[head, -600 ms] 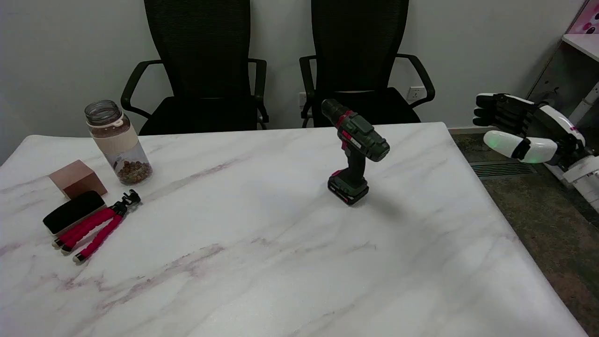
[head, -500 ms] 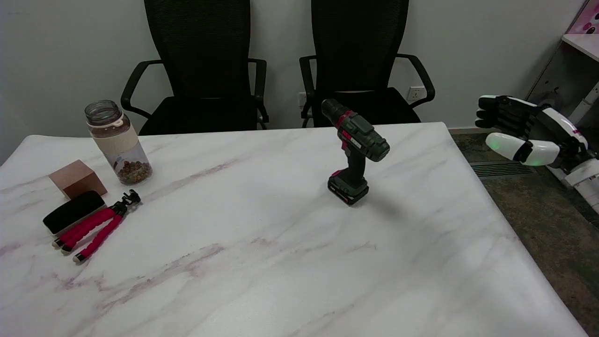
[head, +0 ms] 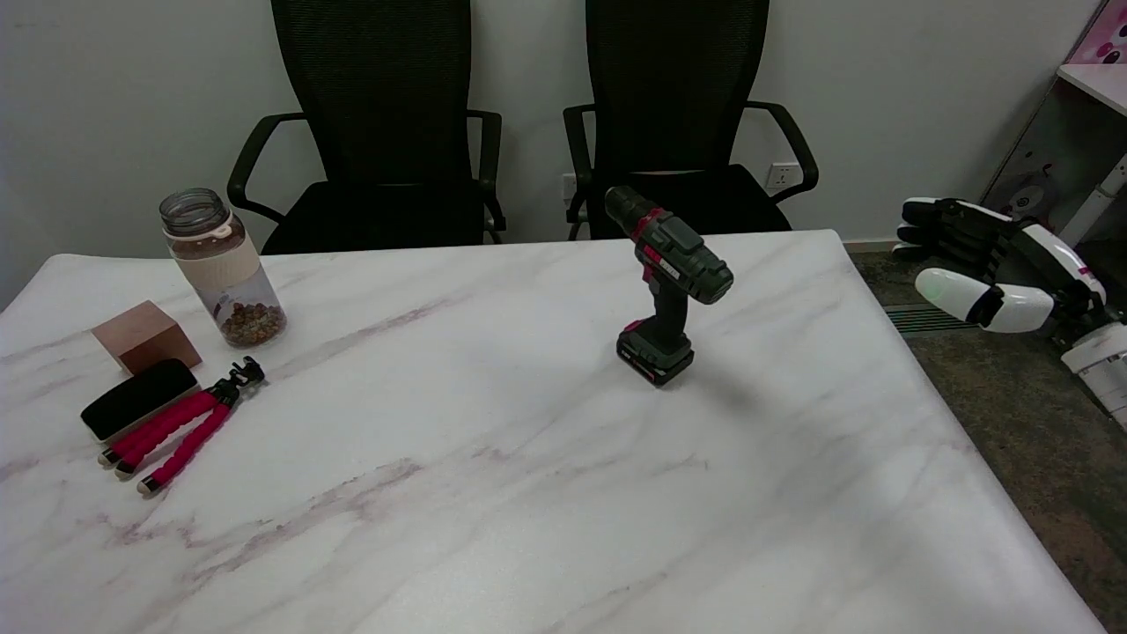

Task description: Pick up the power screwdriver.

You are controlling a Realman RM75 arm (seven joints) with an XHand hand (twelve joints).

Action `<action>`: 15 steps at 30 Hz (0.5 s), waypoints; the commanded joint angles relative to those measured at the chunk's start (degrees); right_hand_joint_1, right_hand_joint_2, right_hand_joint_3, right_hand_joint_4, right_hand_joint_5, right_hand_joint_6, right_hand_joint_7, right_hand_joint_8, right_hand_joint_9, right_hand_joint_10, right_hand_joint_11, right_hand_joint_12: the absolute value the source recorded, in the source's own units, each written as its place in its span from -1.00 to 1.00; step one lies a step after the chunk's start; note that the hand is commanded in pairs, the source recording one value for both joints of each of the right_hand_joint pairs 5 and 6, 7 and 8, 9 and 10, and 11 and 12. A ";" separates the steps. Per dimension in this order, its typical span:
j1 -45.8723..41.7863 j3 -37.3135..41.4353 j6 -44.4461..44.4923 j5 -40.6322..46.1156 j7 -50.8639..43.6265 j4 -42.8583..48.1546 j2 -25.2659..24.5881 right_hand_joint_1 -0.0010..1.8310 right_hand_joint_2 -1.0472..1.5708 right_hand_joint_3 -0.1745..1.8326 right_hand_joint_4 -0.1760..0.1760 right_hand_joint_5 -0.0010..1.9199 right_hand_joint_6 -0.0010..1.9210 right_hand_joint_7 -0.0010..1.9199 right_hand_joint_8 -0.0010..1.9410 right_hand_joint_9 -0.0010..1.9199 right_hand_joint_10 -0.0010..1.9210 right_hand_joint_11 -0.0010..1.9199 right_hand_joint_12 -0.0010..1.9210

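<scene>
The power screwdriver (head: 669,282), dark green with red trim and a black battery base, stands upright on the marble table (head: 493,493), right of centre toward the far edge, its chuck pointing up and to the left. My right hand (head: 986,264) hovers off the table's right edge, well to the right of the tool and about level with it. Its fingers are spread apart, pointing left, and hold nothing.
At the table's left stand a glass jar (head: 220,264), a copper-coloured block (head: 145,336), a black case (head: 139,398) and a small pink-legged tripod (head: 180,431). Two black office chairs (head: 387,132) sit behind the far edge. A shelf unit (head: 1070,132) stands at the right.
My right hand has sunk a little and drifted slightly right, staying open. The screwdriver has not moved.
</scene>
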 commanded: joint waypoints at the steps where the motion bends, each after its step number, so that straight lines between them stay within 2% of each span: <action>1: -0.24 -0.77 -3.62 0.11 -5.43 -6.37 -3.58 -0.01 0.11 0.01 -1.00 -0.62 -0.62 -0.62 -0.62 -0.51 -0.51 -0.42 -0.42; 7: 1.88 -1.92 -8.47 0.11 -10.56 -10.21 -7.86 -0.04 0.09 0.04 -1.00 -0.65 -0.65 -0.65 -0.65 -0.48 -0.48 -0.36 -0.36; 15: 10.86 -10.04 -8.57 -0.13 -14.04 -10.26 -15.97 -0.05 0.02 0.07 -1.00 -0.67 -0.67 -0.67 -0.67 -0.48 -0.48 -0.35 -0.35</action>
